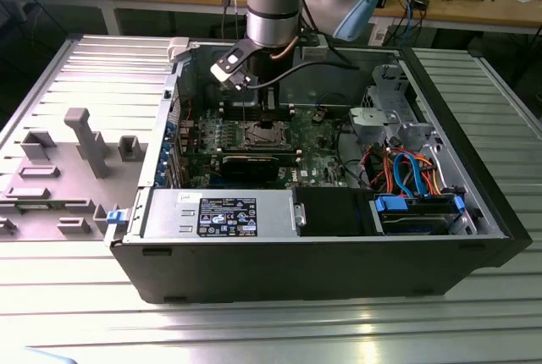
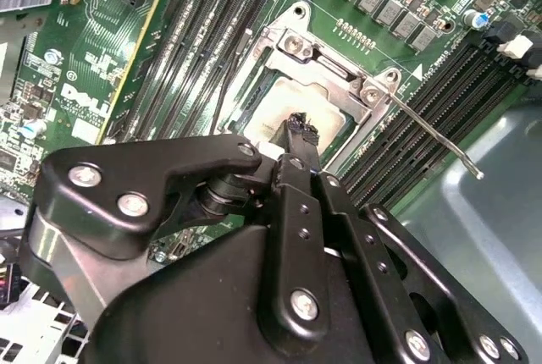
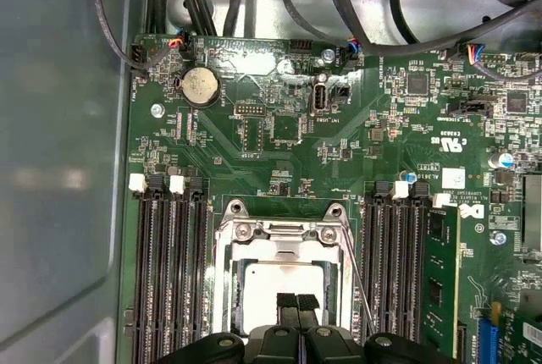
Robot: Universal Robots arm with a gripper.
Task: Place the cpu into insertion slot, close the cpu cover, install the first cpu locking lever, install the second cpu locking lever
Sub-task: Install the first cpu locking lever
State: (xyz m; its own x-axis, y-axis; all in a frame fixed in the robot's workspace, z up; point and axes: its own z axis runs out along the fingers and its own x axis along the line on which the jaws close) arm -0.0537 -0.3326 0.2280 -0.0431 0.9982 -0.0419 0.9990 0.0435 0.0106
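One tool [image 3: 295, 303], fingertips closed together, empty, directly over cpu [image 3: 271, 284], cpu cover [image 3: 279, 245] down

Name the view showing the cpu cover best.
The first wrist view: the cpu cover faces the camera, mostly unobstructed. The second wrist view shows it slanted, partly behind the gripper; the exterior view, far off.
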